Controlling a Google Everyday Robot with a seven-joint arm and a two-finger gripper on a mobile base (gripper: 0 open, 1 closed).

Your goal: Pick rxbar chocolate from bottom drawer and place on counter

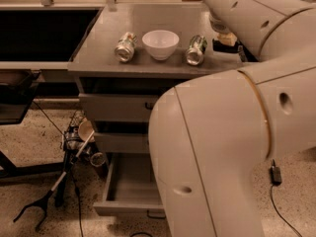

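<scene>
The bottom drawer is pulled open at the lower middle, and the part of its grey tray that shows is bare. My arm hides its right side. My gripper is over the right edge of the counter, just right of a lying can. A small dark flat thing sits right at the gripper's end. It may be the rxbar chocolate, but I cannot tell, nor whether it is held.
On the counter lie a second can and a white bowl between the cans. The two upper drawers are shut. Cables and a black stand are on the floor to the left. My large pale arm fills the right half.
</scene>
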